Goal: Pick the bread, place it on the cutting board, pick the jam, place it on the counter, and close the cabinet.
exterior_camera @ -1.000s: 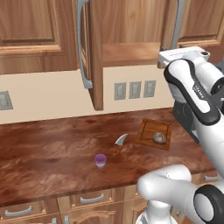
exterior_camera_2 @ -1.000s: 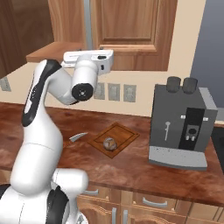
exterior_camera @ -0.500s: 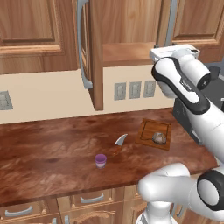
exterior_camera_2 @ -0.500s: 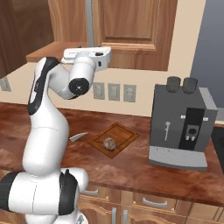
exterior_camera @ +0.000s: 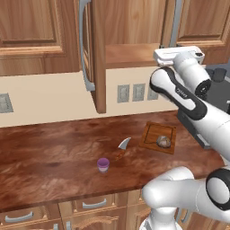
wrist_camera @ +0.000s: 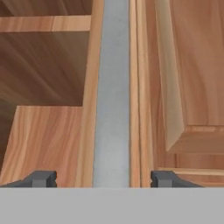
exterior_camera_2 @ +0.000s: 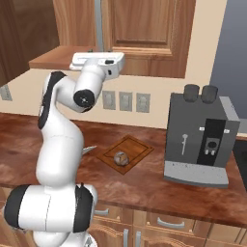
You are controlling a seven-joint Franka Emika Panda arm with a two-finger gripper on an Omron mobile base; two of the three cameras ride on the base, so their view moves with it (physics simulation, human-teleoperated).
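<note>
Far left, the upper cabinet (exterior_camera: 96, 54) stands with one panelled door swung out toward the room, its long grey bar handle (exterior_camera: 83, 45) facing forward and the plain wooden shelf (exterior_camera: 130, 54) showing behind it. Below, on the dark reddish tabletop (exterior_camera: 49, 152), the jam (exterior_camera: 103, 165) sits upright near the front edge, alone. Just to its right and a little further back lies the knife (exterior_camera: 123, 144), blade curving toward the wall. Further right the cutting board (exterior_camera: 157, 137) lies flat at a slant, and the bread (exterior_camera: 163, 141) rests on it, toward its right half. Above the board the arm is raised so the gripper (wrist_camera: 103, 178) is up at the cabinet's lower edge; through the hand camera a grey bar runs straight between the fingers (wrist_camera: 41, 179), which are spread wide apart and touch nothing, open shelf on one side, a panelled door on the other. At the far right a grey coffee machine (exterior_camera_2: 200, 140) stands on the tabletop against the wall.
</note>
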